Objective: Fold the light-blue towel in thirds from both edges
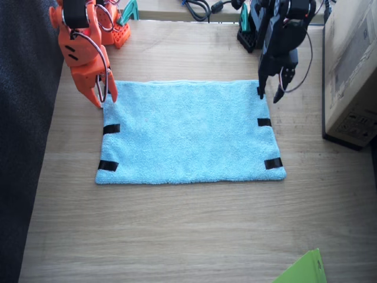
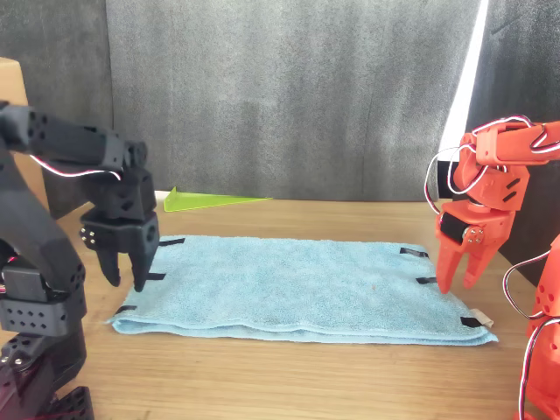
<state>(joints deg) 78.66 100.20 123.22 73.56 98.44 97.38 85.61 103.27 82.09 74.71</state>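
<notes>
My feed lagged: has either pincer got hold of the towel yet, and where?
Neither. Both pincers, right and left, hang open above the far corners of the towel, which lies flat.

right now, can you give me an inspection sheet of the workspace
surface: wooden table, mostly bare around the work area.
job's things: light-blue towel lies flat and unfolded; black tape strips mark both short edges.
clutter: green sheet corner at the near table edge; cardboard box beside the left arm.
grippers: right gripper, orange, points down at one far towel corner; left gripper, black, hangs at the other. Both look slightly open and hold nothing.
cables: dark cables at the far edge; thin wires loop along both arms.
surroundings: dark curtain behind the table in the front view.
</notes>
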